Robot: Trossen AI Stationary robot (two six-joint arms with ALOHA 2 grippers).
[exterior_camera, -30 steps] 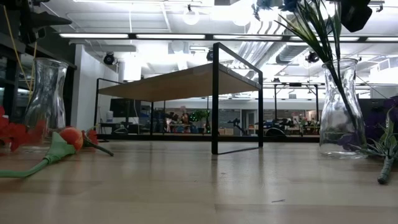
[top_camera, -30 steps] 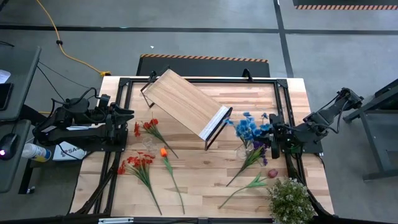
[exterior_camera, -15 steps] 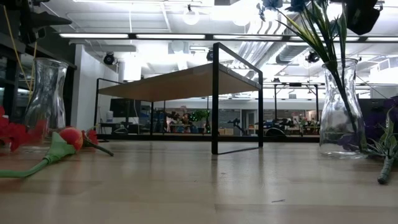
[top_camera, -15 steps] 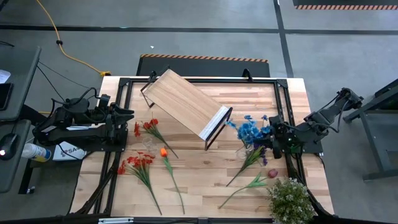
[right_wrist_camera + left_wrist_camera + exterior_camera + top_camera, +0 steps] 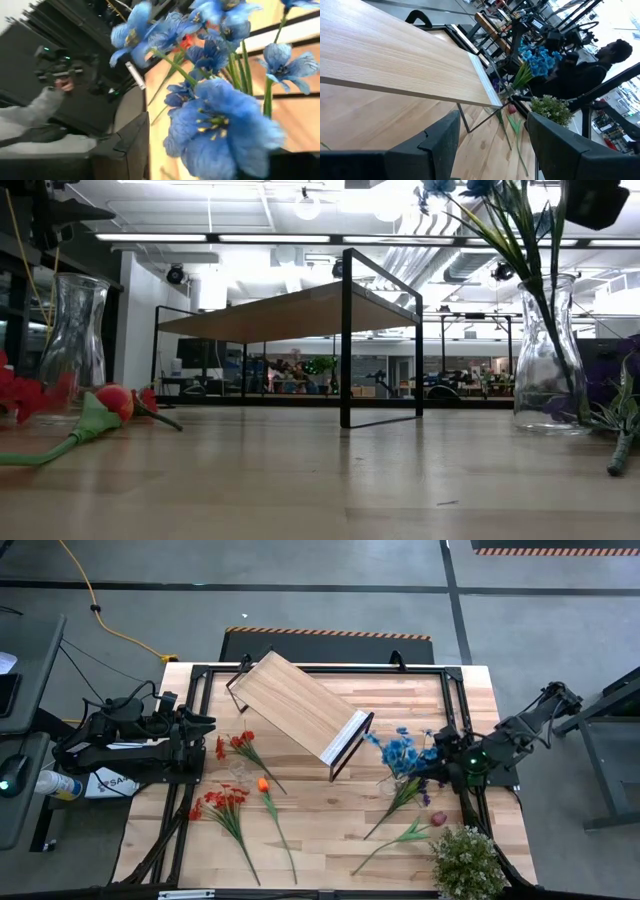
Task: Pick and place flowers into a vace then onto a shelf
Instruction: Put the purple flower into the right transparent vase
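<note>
right tool (image 5: 447,762) drawn back from blue flowers (image 5: 403,751)

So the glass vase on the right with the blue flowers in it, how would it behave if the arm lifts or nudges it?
The glass vase is tall and narrow-necked, so it would probably tip rather than slide. The blue flowers lean out well above its rim, likely making it top-heavy. Smooth clear glass may slip in the right gripper, and looks breakable.

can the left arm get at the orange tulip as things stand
Probably yes. The orange tulip with its long green stem lies flat on the bare wooden table, just in front of the left gripper, whose jaws are open, with red flower sprays and a clear glass vase nearby.
</note>
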